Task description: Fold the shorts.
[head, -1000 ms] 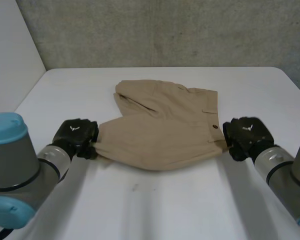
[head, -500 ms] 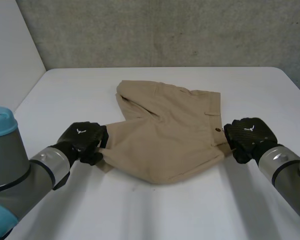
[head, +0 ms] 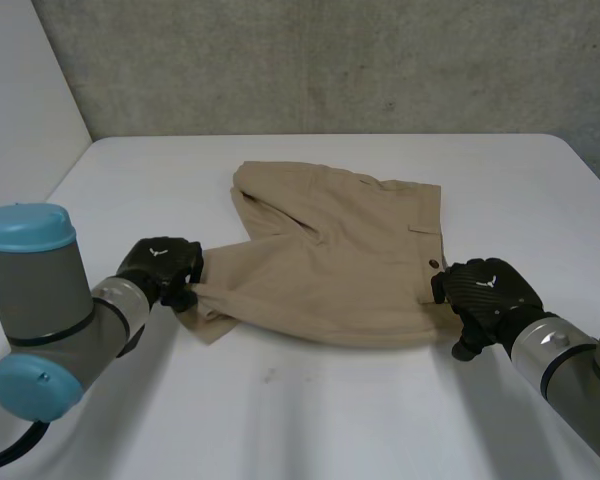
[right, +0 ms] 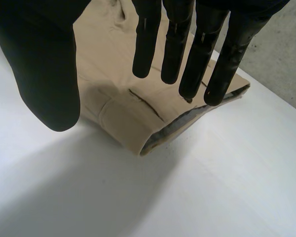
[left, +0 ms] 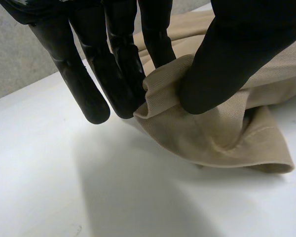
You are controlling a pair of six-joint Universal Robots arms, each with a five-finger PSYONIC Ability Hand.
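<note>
Tan shorts (head: 330, 260) lie spread out unfolded on the white table (head: 310, 420), waistband toward my right. My left hand (head: 163, 270) pinches the leg hem (left: 187, 106) between thumb and fingers, lifting that corner slightly off the table. My right hand (head: 485, 295) hovers beside the waistband corner (right: 153, 140). In the right wrist view its fingers (right: 187, 54) are straight and spread with the thumb apart, and nothing is between them. The waistband corner lies flat on the table below its fingertips.
A grey wall (head: 330, 60) runs behind the table's far edge. Bare white tabletop (head: 310, 420) stretches in front of the shorts and to both sides.
My right hand has let go of the waistband, which now lies on the table. My left hand has barely moved and still holds the hem.
</note>
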